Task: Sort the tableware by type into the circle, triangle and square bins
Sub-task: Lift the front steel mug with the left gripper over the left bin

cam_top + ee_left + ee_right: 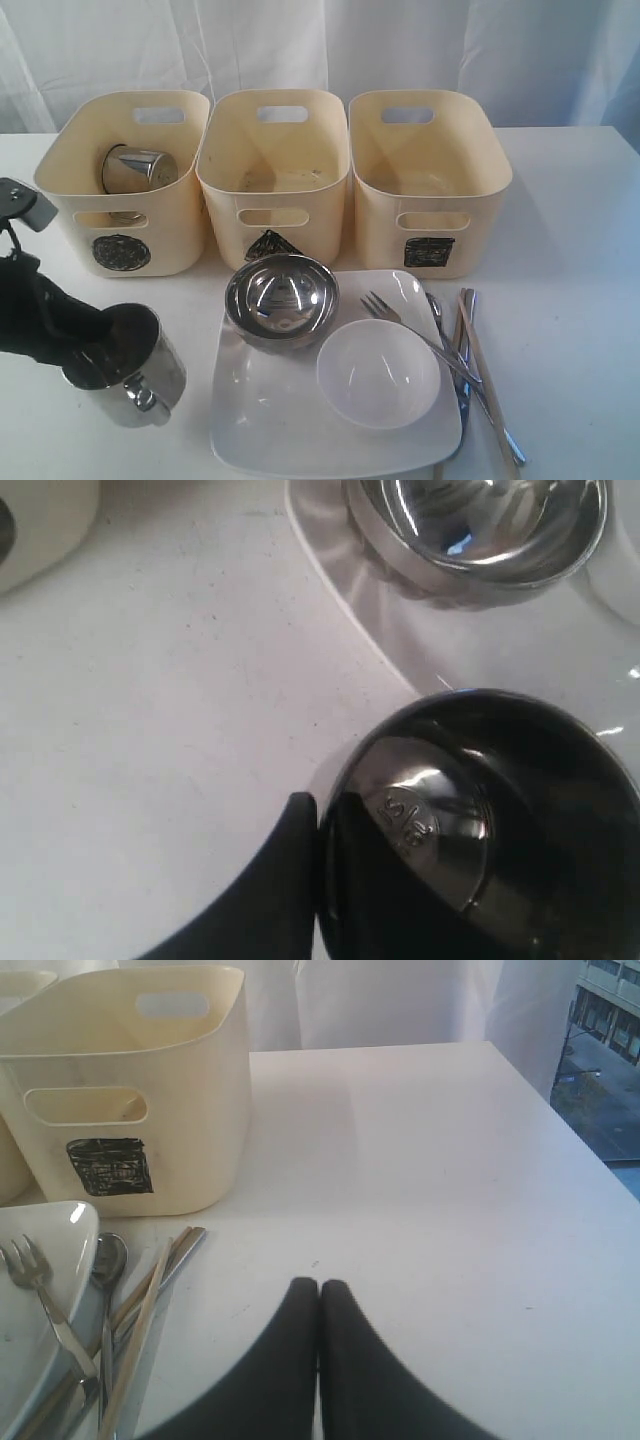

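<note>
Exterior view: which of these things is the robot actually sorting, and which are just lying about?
Part of the job: circle bin, triangle bin, square bin, steel mug inside the circle bin, second steel mug, steel bowl, small white bowl, square plate, cutlery, chopsticks.

Just there: table, white curtain.

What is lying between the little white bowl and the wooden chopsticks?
A fork and a spoon, resting across the plate's edge between the white bowl and the chopsticks. The exterior view shows it.
</note>
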